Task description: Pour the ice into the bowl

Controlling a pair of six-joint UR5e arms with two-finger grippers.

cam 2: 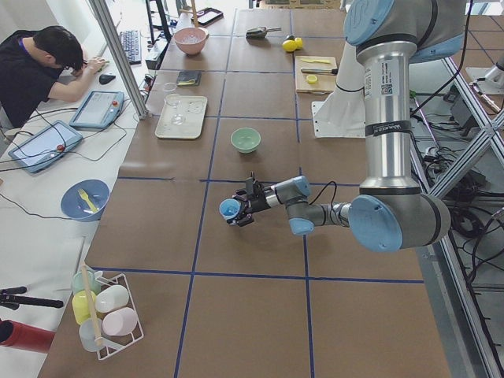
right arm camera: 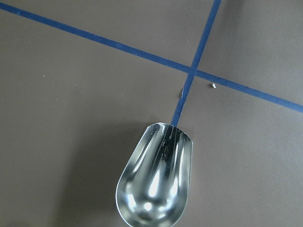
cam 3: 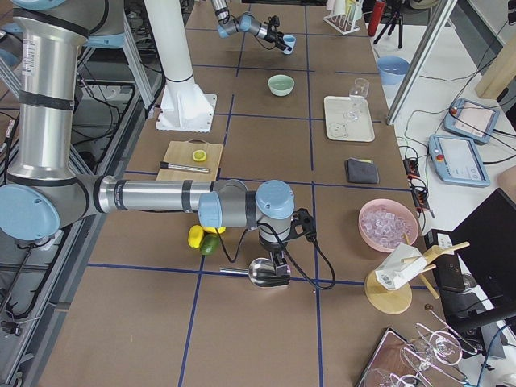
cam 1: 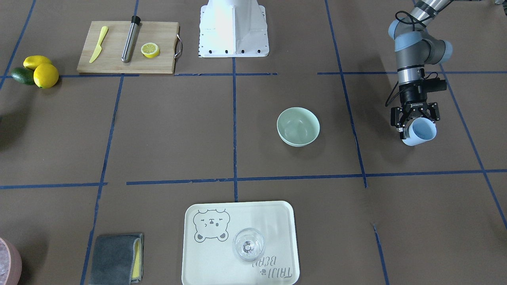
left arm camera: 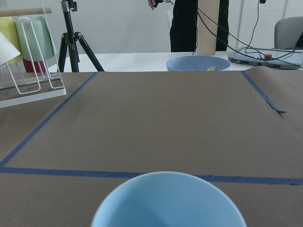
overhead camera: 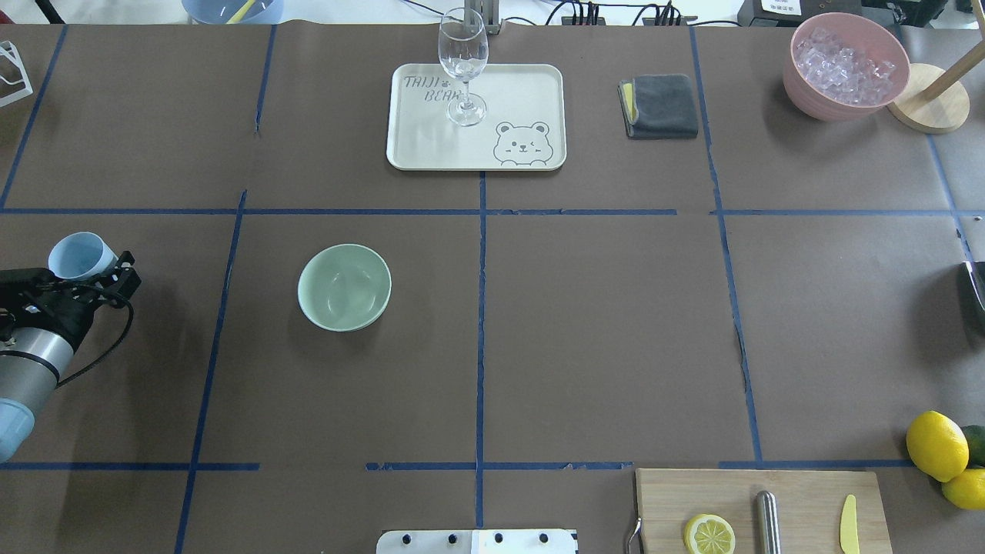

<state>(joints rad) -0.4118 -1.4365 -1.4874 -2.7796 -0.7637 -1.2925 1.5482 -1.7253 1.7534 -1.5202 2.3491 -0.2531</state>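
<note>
The bench [overhead camera: 600, 323] carries everything. Only the exterior right view shows the right arm, folded low, its gripper [cam 3: 278, 268] over a metal scoop [right arm camera: 156, 184]; its fingers are apart. The left arm stretches out level above the bench. In the front-facing view the mint-green bowl [cam 1: 298, 126] stands upright at 9 o'clock from the left gripper [cam 1: 415, 122], well apart. That gripper is open around a tilted blue cup [cam 1: 420, 133]. No ice lies on the bowl's floor.
</note>
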